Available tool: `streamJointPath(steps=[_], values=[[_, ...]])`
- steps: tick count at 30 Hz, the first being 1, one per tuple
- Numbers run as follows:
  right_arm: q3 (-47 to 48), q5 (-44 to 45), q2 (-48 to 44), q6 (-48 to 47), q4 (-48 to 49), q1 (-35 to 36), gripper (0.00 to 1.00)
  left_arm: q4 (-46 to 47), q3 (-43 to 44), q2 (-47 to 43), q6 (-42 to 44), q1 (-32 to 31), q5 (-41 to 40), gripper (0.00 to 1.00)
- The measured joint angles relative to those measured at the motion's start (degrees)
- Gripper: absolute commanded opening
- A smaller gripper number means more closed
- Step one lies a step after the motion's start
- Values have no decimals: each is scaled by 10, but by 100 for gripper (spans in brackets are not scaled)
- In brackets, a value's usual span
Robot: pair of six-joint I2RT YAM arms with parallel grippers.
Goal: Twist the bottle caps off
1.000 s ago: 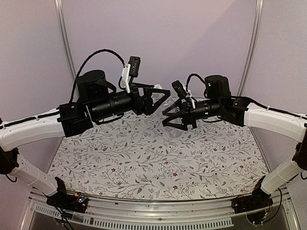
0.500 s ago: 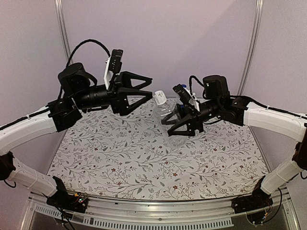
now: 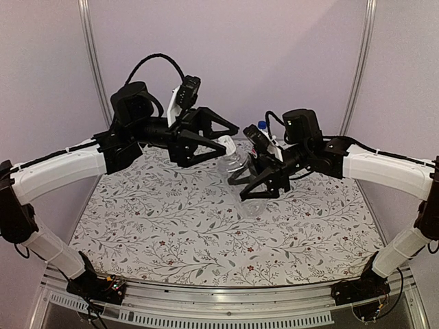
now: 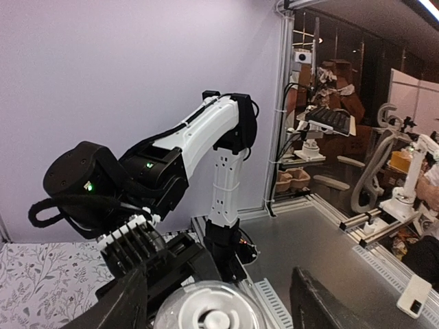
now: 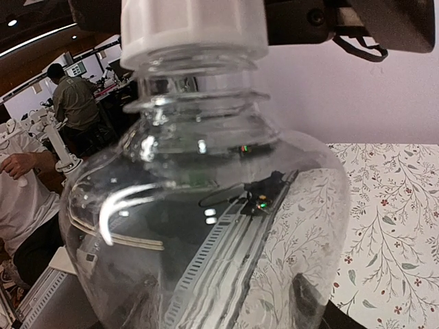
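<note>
The right gripper (image 3: 248, 186) is clamped on a small clear unlabelled plastic bottle (image 3: 239, 163). It holds the bottle tilted in the air above the far middle of the flower-patterned table (image 3: 206, 233), neck pointing up and to the left. Its white plastic screw cap (image 3: 226, 144) sits on the neck, and the left gripper (image 3: 228, 139) has it between its jaws.

From the left wrist camera, the cap (image 4: 209, 312) lies between the black fingers (image 4: 312, 301) with a gap showing on one side. I would call that gripper unclenched around the cap, not yet biting.

A small bright blue cap (image 3: 262, 125) peeks out behind the right wrist, toward the far edge of the table. Whatever it sits on is hidden.

The bottle (image 5: 206, 226) looks empty to me, so it should be light, with thin, slick walls that buckle if squeezed hard. The rounded shoulder below the neck seems the firmest place to brace it. The cap (image 5: 192, 27) is stiff and short, so it wants a square grip across its side wall, or the fingers will skate off.

Half a second ago the left gripper hung just to the left of the cap with its jaws spread wider. It has since swung in and begun to narrow. The right gripper and the bottle have shifted too.
</note>
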Motion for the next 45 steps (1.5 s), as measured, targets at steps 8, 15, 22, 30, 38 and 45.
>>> streamJointPath(steps=[8, 15, 22, 30, 38, 45], values=[[0, -1, 2, -5, -10, 0, 60, 26, 1, 21, -21, 0, 38, 48], [0, 0, 2, -8, -12, 1, 60, 34, 1, 23, -28, 0, 46, 30], [1, 49, 2, -10, -16, 2, 59, 16, -10, 11, -20, 4, 5, 4], [12, 201, -8, 0, -13, 0, 59, -79, -30, -47, -35, -17, -243, 0], [19, 320, -14, 15, -12, 6, 59, -130, -33, -74, -99, -101, -582, 0], [19, 363, -14, 29, -15, 12, 59, -136, -33, -73, -146, -118, -676, 0]])
